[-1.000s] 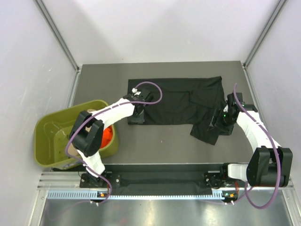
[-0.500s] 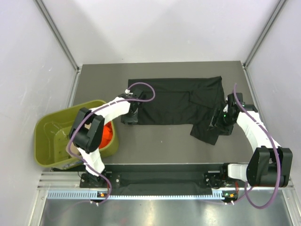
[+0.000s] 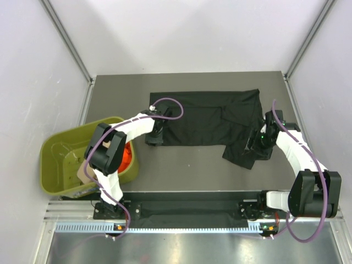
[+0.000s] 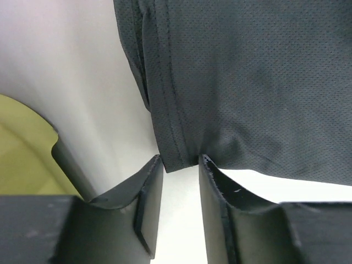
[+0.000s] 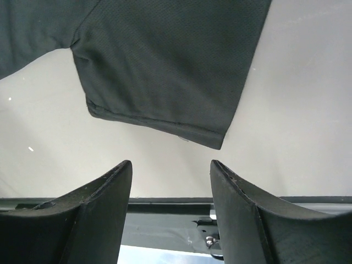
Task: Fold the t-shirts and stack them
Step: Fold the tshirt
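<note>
The black t-shirt (image 3: 209, 116) lies spread flat across the middle of the table, with one sleeve (image 3: 241, 154) sticking out at the near right. My left gripper (image 3: 154, 137) is at the shirt's near-left corner. In the left wrist view the hemmed corner (image 4: 179, 157) sits right at the tips of my narrowly open left gripper (image 4: 180, 165). My right gripper (image 3: 257, 147) is wide open and empty (image 5: 171, 170), just short of the sleeve's hem (image 5: 165, 124). The orange-red t-shirt (image 3: 127, 157) lies in the tub, with a bit of beige cloth (image 3: 83, 174) beside it.
The olive-green tub (image 3: 58, 159) stands at the near left, partly over the table's left edge, and shows in the left wrist view (image 4: 22, 143). The left arm reaches over it. White walls close in the table. The rail (image 5: 165, 203) runs along the near edge.
My left gripper has slid left off the shirt's body to its near-left corner. The right gripper has shifted only slightly by the sleeve.
</note>
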Robot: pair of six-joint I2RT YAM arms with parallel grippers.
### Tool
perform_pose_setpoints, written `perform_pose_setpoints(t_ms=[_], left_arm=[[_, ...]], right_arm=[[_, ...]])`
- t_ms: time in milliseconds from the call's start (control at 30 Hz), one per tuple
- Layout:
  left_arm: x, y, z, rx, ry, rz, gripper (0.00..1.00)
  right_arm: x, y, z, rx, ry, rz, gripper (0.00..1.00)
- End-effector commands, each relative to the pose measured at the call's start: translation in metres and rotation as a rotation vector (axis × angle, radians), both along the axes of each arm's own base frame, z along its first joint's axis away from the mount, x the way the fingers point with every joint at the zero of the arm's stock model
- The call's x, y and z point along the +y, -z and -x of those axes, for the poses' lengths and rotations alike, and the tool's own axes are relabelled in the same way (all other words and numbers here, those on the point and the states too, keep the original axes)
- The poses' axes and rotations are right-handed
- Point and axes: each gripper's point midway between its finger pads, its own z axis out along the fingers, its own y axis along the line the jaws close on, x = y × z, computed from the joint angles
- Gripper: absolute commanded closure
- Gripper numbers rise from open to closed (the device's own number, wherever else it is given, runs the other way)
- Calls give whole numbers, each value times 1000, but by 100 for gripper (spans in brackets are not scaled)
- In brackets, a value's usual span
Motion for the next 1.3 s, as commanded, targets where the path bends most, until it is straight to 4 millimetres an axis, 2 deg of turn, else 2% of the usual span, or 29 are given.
perform_pose_setpoints(t_ms=[0,167,300,433,533,633,733,1167,1267], left_arm=[[5,9,-4,15,-13,-12,65],[9,6,-4,14,-23,-2,77],[8,4,-5,14,-22,10,88],[5,2,-5,10,-18,32,94],[1,0,-5,4,-15,55,97],[-1,-2,-4,7,-13,70,98],[-3,-3,-4,4,-11,81,99],[-5,-7,-4,-7,-6,101,100],[-6,-8,-4,-10,-8,105,100]], right_arm=[[-11,0,0,11,38,49,42],[-30,11,13,85,158,70,47],[-36,24,27,146,231,33,52],[-40,32,31,158,256,17,53],[-27,44,29,157,232,-60,53],[-21,55,31,158,232,-90,55],[-18,58,28,139,232,-109,55],[-22,71,16,131,277,-100,61],[-21,75,13,130,276,-111,69]])
